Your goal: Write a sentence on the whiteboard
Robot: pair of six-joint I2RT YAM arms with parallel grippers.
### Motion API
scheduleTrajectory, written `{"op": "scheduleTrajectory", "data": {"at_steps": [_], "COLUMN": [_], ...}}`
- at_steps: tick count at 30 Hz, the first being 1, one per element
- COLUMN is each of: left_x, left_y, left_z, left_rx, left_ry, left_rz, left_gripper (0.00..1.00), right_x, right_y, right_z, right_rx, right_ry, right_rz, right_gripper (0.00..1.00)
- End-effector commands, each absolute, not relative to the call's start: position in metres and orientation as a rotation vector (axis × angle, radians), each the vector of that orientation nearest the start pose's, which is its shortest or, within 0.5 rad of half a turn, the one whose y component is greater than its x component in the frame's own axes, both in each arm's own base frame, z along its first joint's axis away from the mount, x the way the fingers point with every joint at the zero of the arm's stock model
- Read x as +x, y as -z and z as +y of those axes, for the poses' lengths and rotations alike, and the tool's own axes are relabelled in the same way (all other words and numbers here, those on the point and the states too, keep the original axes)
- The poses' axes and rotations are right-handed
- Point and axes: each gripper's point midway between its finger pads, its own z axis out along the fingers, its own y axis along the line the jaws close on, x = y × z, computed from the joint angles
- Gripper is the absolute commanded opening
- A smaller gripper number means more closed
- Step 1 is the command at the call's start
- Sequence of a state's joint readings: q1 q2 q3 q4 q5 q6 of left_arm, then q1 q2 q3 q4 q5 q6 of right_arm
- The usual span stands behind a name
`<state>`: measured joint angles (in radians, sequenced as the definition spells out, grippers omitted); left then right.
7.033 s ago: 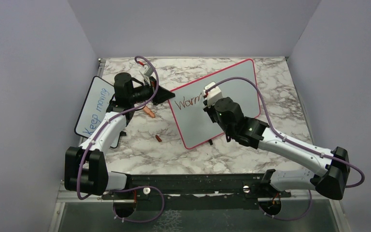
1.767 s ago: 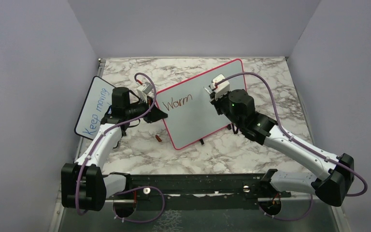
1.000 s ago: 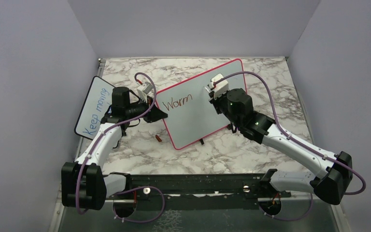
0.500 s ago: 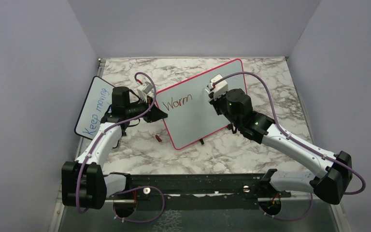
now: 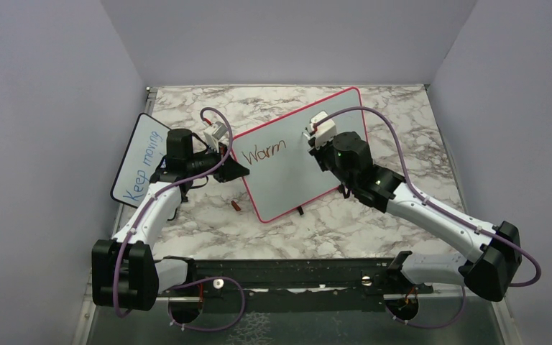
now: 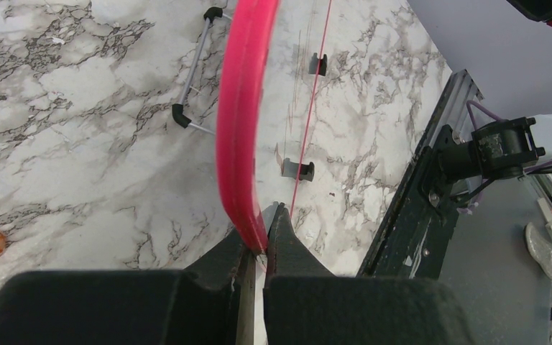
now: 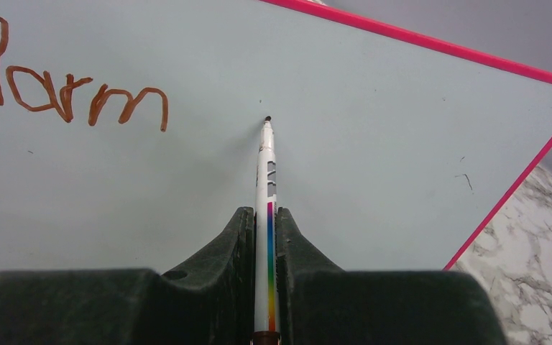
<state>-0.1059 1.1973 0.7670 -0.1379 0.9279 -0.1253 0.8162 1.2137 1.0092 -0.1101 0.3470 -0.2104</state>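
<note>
Propped on the marble worktop (image 5: pixel 395 122), the whiteboard (image 5: pixel 295 180) is steadied at its left frame edge, on which the left pincer (image 6: pixel 259 248) is clamped shut. The right pincer (image 7: pixel 264 219) is closed on a white marker (image 7: pixel 267 172), whose long axis is pointed straight at the board face. Its tip is set just right of "Warm", the only part of the sentence (image 5: pixel 267 152) written so far. Contact with the surface cannot be made out. The right arm is the nearer to the blank area, which lies right of and below that word. A smaller board with blue writing (image 5: pixel 141 162) is stood well left of the whiteboard, and a red-brown cap (image 5: pixel 236 205) is seen near its lower left corner. Nothing is judged to block the next stroke.
</note>
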Motion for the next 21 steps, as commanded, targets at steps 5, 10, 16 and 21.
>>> {"op": "scheduleTrajectory", "data": {"at_steps": [5, 10, 16, 21], "left_x": [0.289, 0.289, 0.289, 0.289], "left_y": [-0.151, -0.151, -0.151, -0.151], "left_z": [-0.156, -0.156, -0.156, -0.156], "left_rx": [0.532, 0.533, 0.533, 0.532], "left_ry": [0.954, 0.956, 0.956, 0.954], "left_rz": [2.094, 2.093, 2.093, 2.093], "left_gripper": [0.00, 0.00, 0.00, 0.00], "right_x": [0.325, 0.324, 0.322, 0.318], "right_y": [-0.277, -0.279, -0.279, -0.275], "right_z": [0.248, 0.253, 0.258, 0.262], "right_rx": [-0.674, -0.681, -0.699, -0.729], "right_ry": [-0.128, -0.151, -0.176, -0.203], "right_rz": [1.677, 1.671, 1.669, 1.675], "right_gripper": [0.00, 0.00, 0.00, 0.00]}}
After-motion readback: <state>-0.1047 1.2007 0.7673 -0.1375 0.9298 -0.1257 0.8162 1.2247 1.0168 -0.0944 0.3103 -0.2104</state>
